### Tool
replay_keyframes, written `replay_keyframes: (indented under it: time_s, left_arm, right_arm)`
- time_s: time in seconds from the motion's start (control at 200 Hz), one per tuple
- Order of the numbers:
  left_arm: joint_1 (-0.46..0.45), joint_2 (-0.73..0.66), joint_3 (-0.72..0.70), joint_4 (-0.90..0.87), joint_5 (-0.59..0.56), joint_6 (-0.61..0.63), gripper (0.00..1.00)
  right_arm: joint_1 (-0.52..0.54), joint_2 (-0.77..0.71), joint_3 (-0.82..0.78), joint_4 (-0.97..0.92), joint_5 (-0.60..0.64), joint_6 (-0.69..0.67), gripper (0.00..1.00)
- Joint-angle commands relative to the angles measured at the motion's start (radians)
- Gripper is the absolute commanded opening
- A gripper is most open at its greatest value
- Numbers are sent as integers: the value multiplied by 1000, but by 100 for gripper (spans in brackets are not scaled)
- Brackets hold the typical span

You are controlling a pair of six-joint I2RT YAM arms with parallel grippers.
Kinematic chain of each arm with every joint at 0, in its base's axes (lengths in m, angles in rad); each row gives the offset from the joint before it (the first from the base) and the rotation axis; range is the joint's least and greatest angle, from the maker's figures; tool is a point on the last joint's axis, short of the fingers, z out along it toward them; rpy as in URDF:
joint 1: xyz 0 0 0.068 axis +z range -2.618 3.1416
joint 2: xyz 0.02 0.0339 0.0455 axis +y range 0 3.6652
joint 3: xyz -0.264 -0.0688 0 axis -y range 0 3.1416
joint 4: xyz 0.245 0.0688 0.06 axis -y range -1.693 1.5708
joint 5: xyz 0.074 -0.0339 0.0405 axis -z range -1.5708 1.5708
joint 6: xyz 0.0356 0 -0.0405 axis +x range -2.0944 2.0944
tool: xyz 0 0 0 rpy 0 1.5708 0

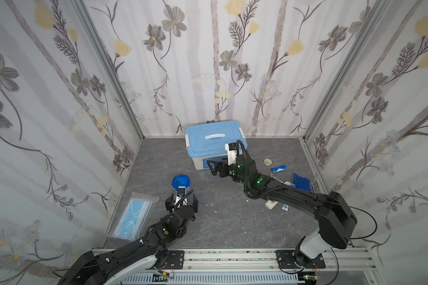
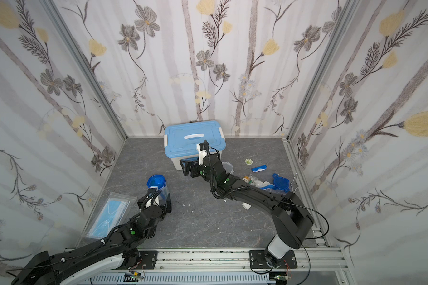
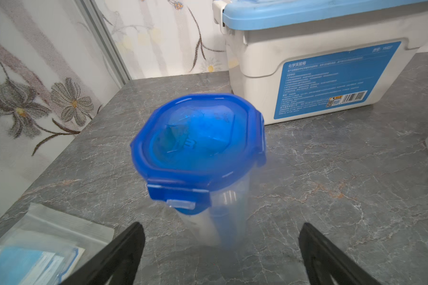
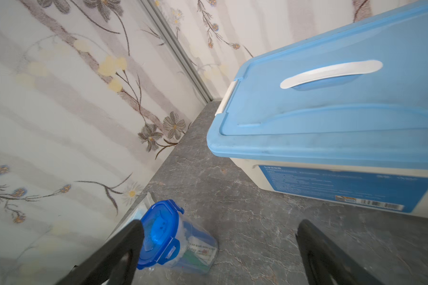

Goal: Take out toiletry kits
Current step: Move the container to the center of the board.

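L gripper (image 1: 182, 200) sits lower centre-left in both top views, jaws spread wide, nothing held. The closed cup (image 1: 181, 183), clear w/ a blue tabbed lid, stands on the grey tabletop (image 1: 220, 222) right in front of it; the lid shows just above the gripper in frame. In the L wrist view the cup fills the middle. Its clear lower body reaches in between the two black fingers (image 3: 124, 251), w/ bare table showing on each side and no contact visible. The cup is blurred there, so can't tell if it's quite upright. The R wrist view shows sth white and green inside, thru the cup wall.

R gripper (image 1: 213, 168) is mid-frame, just in front of the white box (image 1: 199, 162) w/ light-blue lid. It's also wide open & empty, tips pointing to frame left. The closed cup is well apart from it, to its lower left in both top views.

Other kit bits lie at frame right, around the R arm:
- loose blue lid (image 1: 301, 183)
- blue-and-white piece (image 1: 278, 168)
- small round greenish disc (image 1: 267, 161)
- small white bottle (image 1: 271, 204) and small tube (image 1: 285, 207), both partly under the arm

In a top view an open clear cup (image 2: 227, 167) peeks out just behind the R wrist. The mask bag (image 1: 131, 219) lies flat at lower left, near the L gripper but apart from it.
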State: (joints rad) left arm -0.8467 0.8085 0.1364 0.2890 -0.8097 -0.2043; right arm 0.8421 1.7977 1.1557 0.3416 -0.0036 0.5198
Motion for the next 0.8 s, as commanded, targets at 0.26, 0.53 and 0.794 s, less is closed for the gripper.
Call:
replay_keyframes:
  time_s: [0.26, 0.53, 0.794]
  left_arm:
    - [89, 137, -11, 270, 8, 21, 100]
    - [174, 196, 5, 298, 86, -31, 100]
    - [183, 376, 63, 391, 110, -39, 100]
  right_arm:
    - [4, 176, 159, 35, -284, 10, 86]
    - [9, 265, 245, 5, -345, 13, 87]
    - [4, 294, 286, 7, -357, 25, 87]
